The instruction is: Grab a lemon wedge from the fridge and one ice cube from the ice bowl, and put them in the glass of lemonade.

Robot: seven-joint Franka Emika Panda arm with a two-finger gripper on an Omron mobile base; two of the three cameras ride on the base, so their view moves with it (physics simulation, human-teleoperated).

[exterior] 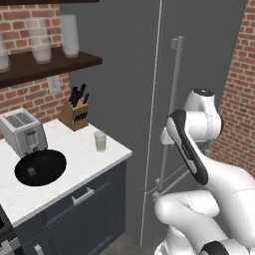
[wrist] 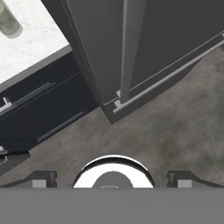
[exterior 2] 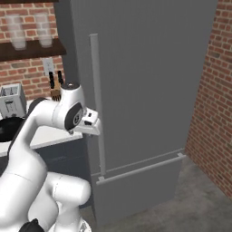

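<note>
Gripper: the gripper [wrist: 113, 180] sits at the bottom of the hand view with its two dark fingertips [wrist: 41, 179] spread wide near the left and right edges, nothing between them, bare grey floor [wrist: 175, 131] beyond.

Hand: in the right base view the white hand [exterior 2: 88, 122] sits left of centre, just beside the fridge's long vertical bar handle [exterior 2: 96, 104]; contact cannot be told.

Fridge: the fridge [exterior 2: 149, 90] takes up the centre of the right base view, dark grey, doors shut; a horizontal bar handle [exterior 2: 140, 167] runs across the lower drawer.

Lemon wedge: not visible with the fridge doors shut.

Glass of lemonade: the glass of lemonade [exterior: 100, 141] stands left of centre in the left base view, upright near the white counter's [exterior: 74, 164] right corner, holding pale yellow-green liquid; in the hand view it shows at the upper left.

Ice bowl: the ice bowl [exterior: 40, 167], wide and black, rests at the left of the left base view near the counter's front edge, with the ice cube [exterior: 32, 171] as a small grey cube inside it.

Around them: a toaster [exterior: 23, 130] stands just behind the bowl, a knife block [exterior: 74, 115] against the brick wall, frosted glasses [exterior: 69, 35] on the shelf at upper left.

Open room: bare counter lies between bowl and glass; the floor before the fridge runs to a brick wall [exterior 2: 213, 99] at the right.
</note>
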